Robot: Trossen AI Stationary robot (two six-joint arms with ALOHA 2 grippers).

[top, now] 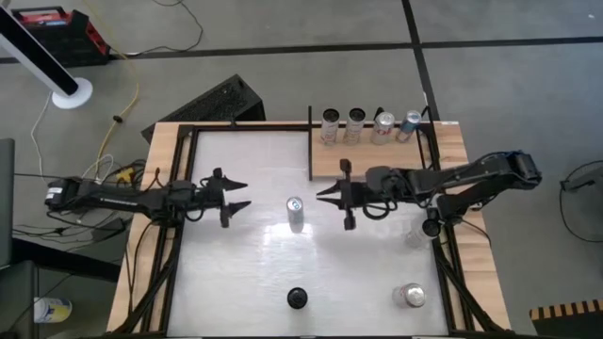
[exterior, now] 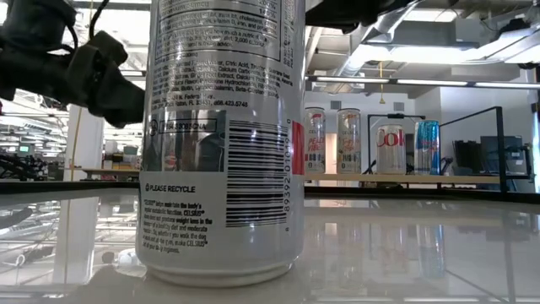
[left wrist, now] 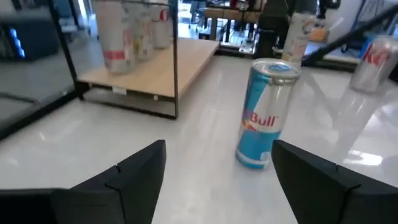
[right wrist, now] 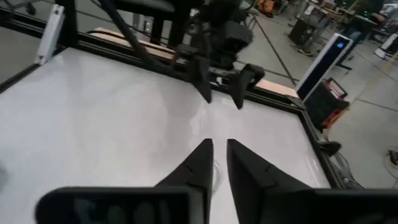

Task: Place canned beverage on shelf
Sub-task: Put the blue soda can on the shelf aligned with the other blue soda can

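A Red Bull can point(top: 295, 213) stands upright near the middle of the white tabletop point(top: 245, 273), free of both arms. The left gripper point(top: 236, 197) sits just to its left, jaws spread wide and empty, the can showing between its fingers in the left wrist view. The right gripper point(top: 332, 194) is just right of the can, its fingers nearly together with only a thin gap, holding nothing. The shelf point(top: 377, 155) lies at the table's far right corner, four cans point(top: 369, 125) lined along its back edge. Another can point(top: 413, 296) and a dark round object point(top: 298, 298) stand near the front edge
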